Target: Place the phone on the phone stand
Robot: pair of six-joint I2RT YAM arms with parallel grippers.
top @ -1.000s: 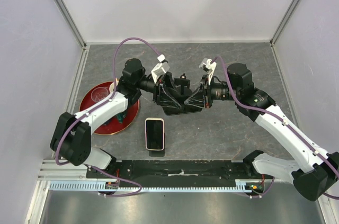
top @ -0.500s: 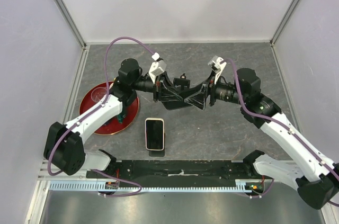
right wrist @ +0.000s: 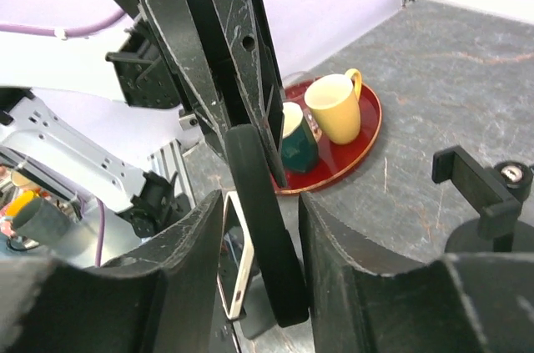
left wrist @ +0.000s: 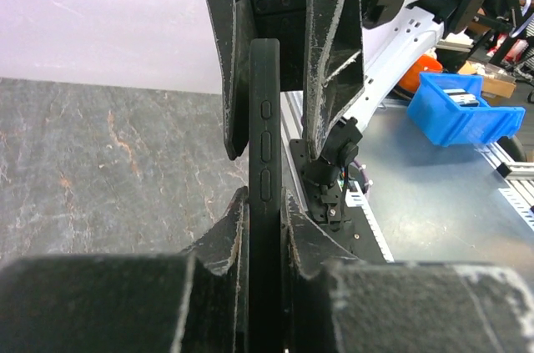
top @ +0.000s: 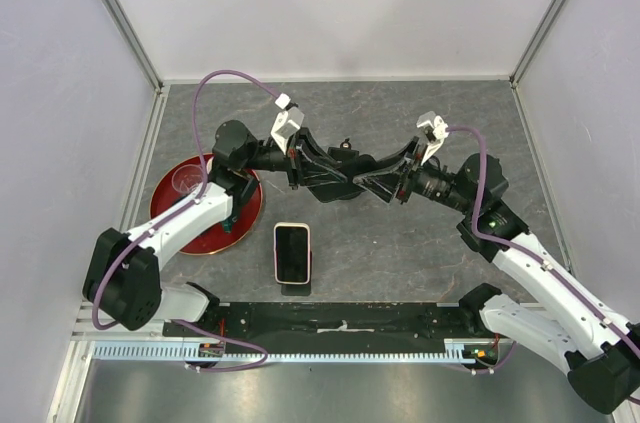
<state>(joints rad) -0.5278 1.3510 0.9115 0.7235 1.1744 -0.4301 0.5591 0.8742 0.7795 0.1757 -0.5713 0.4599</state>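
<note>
Left wrist view: left gripper clenches phone; right gripper, seemingly slack, should close on the phone to take it over.

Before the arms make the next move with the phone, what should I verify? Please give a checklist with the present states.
1. The left pincer is shut on the black phone: ok.
2. The right pincer stands open, with a gap beside the phone: ok.
3. The phone hangs clear above the table: ok.
4. The clamp of the phone stand is empty: ok.
5. The phone is seated on the stand: not ok, not yet done.
6. The left grip alone is firm enough: cannot tell.
</note>
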